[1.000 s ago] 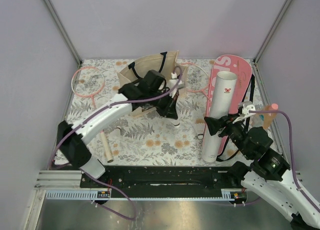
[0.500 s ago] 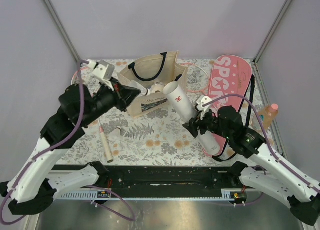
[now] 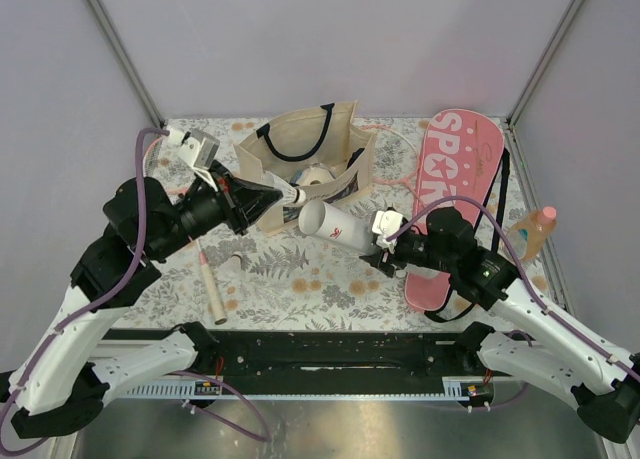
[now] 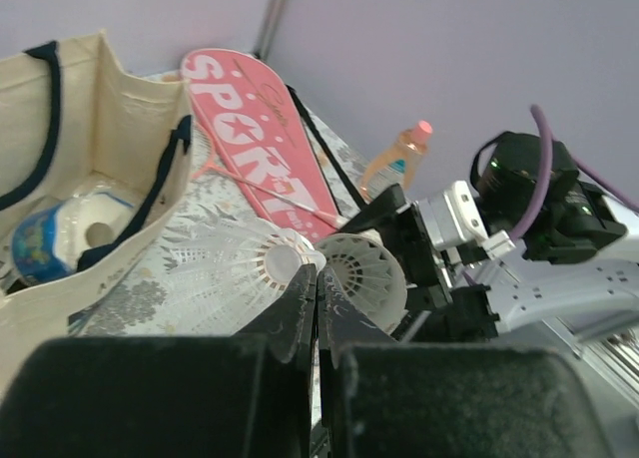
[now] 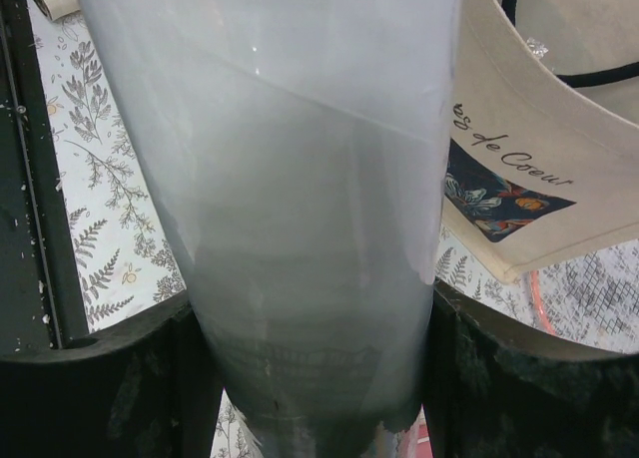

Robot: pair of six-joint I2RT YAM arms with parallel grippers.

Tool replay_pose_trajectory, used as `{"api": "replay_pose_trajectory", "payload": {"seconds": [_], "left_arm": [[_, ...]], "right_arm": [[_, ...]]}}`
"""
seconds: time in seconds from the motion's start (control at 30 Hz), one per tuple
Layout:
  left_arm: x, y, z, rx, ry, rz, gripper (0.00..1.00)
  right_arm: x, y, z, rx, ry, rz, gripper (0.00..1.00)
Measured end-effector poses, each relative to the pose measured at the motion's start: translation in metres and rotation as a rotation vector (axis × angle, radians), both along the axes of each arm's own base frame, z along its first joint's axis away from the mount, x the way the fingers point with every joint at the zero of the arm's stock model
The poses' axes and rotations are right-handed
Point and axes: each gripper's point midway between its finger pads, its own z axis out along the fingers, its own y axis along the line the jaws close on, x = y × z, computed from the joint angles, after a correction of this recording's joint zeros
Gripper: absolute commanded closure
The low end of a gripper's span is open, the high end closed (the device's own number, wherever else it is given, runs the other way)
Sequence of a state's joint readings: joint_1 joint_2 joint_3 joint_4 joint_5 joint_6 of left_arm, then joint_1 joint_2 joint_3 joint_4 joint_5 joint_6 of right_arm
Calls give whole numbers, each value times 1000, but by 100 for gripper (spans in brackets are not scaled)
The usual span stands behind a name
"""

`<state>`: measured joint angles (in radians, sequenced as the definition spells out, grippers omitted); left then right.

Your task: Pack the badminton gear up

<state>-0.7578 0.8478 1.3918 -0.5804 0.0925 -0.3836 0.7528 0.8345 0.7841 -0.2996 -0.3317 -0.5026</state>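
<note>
In the middle of the top view, just in front of the beige tote bag (image 3: pixel 340 144), my two claws meet. My left claw (image 3: pixel 272 192) is pinched together on the white feather shuttlecock (image 3: pixel 291 194). My right claw (image 3: pixel 385 237) is clamped round the long white tube (image 3: pixel 335 225), whose open mouth faces left toward the shuttlecock, near it but apart. To do this well, I judge I should line the shuttlecock up with the tube's axis, feed it straight in, and let go only once the feathers are past the rim. My left arm reaches in from the left of the frame. My right arm stretches from the lower right, wrist turned so the tube lies nearly flat.
</note>
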Motion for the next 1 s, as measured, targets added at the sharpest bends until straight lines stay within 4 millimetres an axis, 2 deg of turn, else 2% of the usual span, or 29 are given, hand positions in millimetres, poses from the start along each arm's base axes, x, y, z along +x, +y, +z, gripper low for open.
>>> {"api": "replay_pose_trajectory", "payload": {"seconds": [0.43, 0.93, 1.0], "left_arm": [[-22, -30, -12, -57, 89, -194, 100], [-18, -61, -49, -66, 185, -300, 100], [-17, -65, -54, -63, 204, -313, 97]], "right_arm": [[1, 2, 4, 8, -20, 14, 40], [3, 5, 7, 21, -32, 14, 41], [4, 5, 7, 20, -31, 13, 41]]}}
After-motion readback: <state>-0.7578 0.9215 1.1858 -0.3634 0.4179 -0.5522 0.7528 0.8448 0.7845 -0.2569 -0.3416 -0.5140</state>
